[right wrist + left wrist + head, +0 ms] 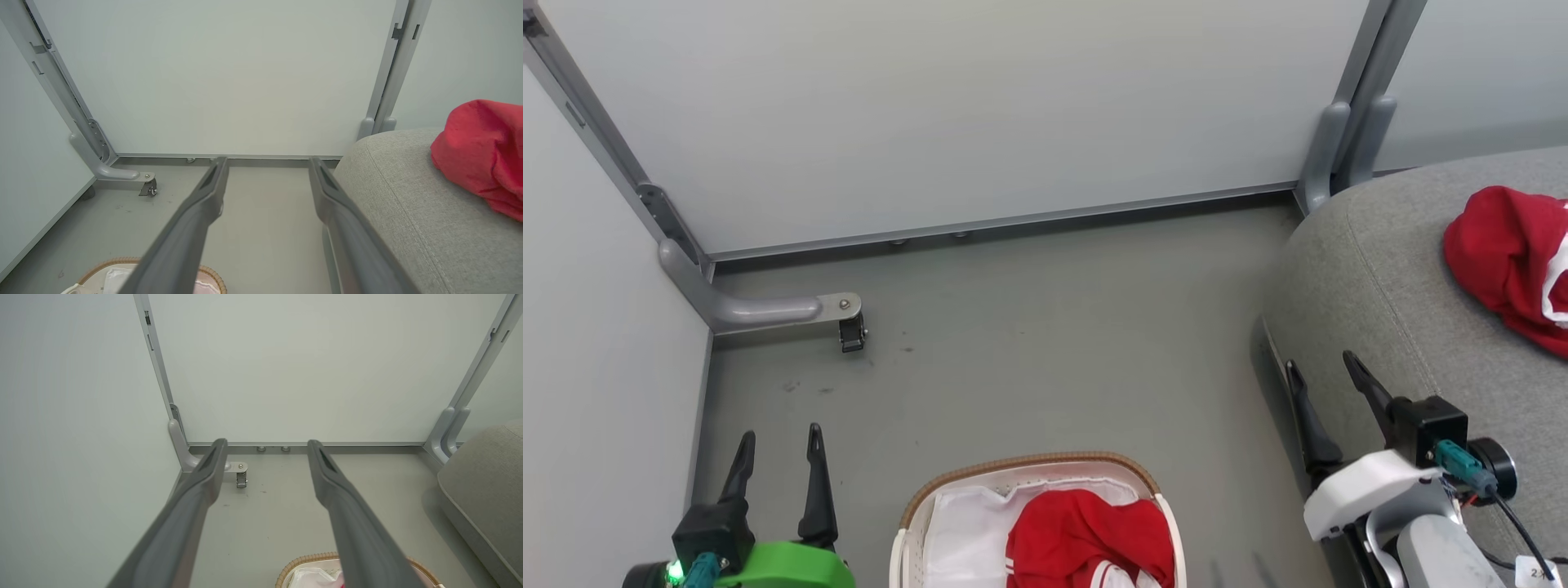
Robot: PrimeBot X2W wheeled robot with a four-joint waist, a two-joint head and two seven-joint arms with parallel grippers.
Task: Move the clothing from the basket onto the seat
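Both mine are empty. My left end effector (778, 469) sits at 7 o'clock in the head view, fingers spread with nothing between them, and my right end effector (1327, 400) at 4 o'clock is spread about the same, right up against the seat (1380, 269) edge. Task things: one red garment (1086, 531) is bunched in the right half of the basket (1029, 464) at 6 o'clock. A second red garment (1503, 253) lies on the seat at 3 o'clock, so I judge the job part done. Risks, as I see them: the white liner (964, 523) lies just beside and under the red fabric, so a deep pinch could catch liner too and drag or tip the light basket. A shallow pinch could shed the garment onto the floor (1054, 327) on the way over. My right fingers could snag the cushion corner if I swing without lifting first. Views: the head view gives the garment's place inside the basket and its white stripe. The left wrist view has just the far rim and some liner at 6 o'clock, with the fabric there too cut off to read. The right wrist view shows the seat's stitched seam and the second garment at 3 o'clock up close.
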